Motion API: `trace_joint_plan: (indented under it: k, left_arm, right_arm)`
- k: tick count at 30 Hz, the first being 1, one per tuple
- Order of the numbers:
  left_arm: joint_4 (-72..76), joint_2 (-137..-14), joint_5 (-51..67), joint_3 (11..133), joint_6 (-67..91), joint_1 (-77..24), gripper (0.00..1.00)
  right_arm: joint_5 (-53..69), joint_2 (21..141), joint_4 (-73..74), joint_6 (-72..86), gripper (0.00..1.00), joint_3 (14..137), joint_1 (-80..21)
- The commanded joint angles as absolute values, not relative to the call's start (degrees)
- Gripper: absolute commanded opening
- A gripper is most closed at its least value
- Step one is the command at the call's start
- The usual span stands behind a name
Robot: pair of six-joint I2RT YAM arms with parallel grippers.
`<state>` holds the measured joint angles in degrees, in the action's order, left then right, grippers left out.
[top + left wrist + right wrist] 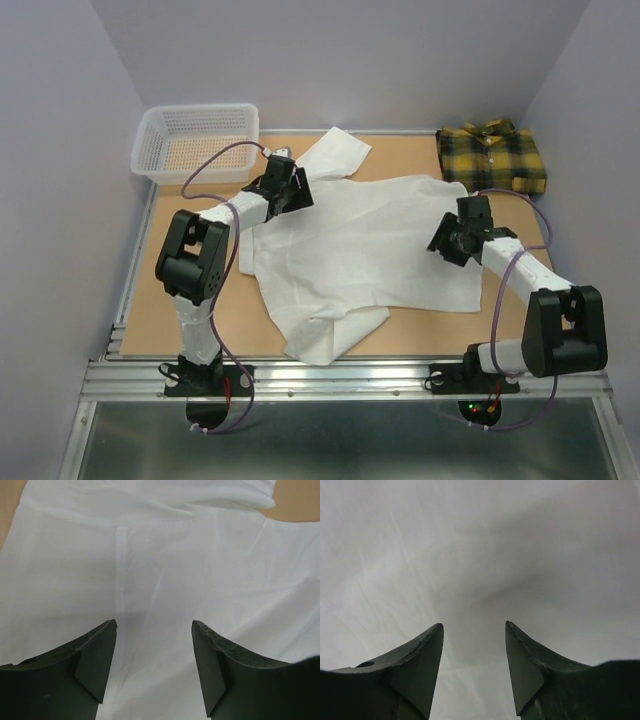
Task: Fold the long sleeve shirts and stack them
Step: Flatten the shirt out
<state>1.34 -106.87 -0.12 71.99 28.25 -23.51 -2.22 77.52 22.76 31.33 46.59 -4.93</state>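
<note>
Your white shirt (360,240) is lying spread across the table (420,328). Your left gripper (155,630) and right gripper (474,627) are hovering over it, jaws spread apart, gripping nothing. Far right, the plaid shirt (492,157) is sitting folded; far left, the basket (190,172) is standing apart from both shirts.

Table (150,300) w/ white shirt (360,240) ctr, plaid shirt (492,157) far rt, basket (195,140) far left.
</note>
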Motion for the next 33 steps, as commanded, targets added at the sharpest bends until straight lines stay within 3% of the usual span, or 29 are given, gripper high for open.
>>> trace_joint_plan:
  k: [1, 14, 21, 29, 33]
  left_arm:
    - [2.5, -110.5, -1.5, 77.2, 26.3, -23.3, 0.71]
    - [-4.1, -120.2, -4.9, 81.7, 31.9, -19.9, 0.7]
    - [-5.3, -120.4, -5.0, 82.5, 32.2, -17.3, 0.7]
    - [-5.5, -115.9, -0.4, 82.8, 31.6, -17.6, 0.77]
    - [-6.0, -106.6, -0.4, 78.6, 30.2, -18.6, 0.83]
  right_arm:
    - [-0.4, 76.3, 23.0, 34.7, 0.58, 42.4, -4.7]
    - [-2.1, 76.0, 26.9, 43.5, 0.71, 33.5, -1.0]
    - [-2.1, 73.0, 28.7, 44.4, 0.71, 30.9, 3.3]
    - [-1.0, 66.8, 31.0, 37.0, 0.73, 36.5, 3.3]
    - [1.8, 66.5, 30.9, 32.8, 0.73, 44.3, 3.2]
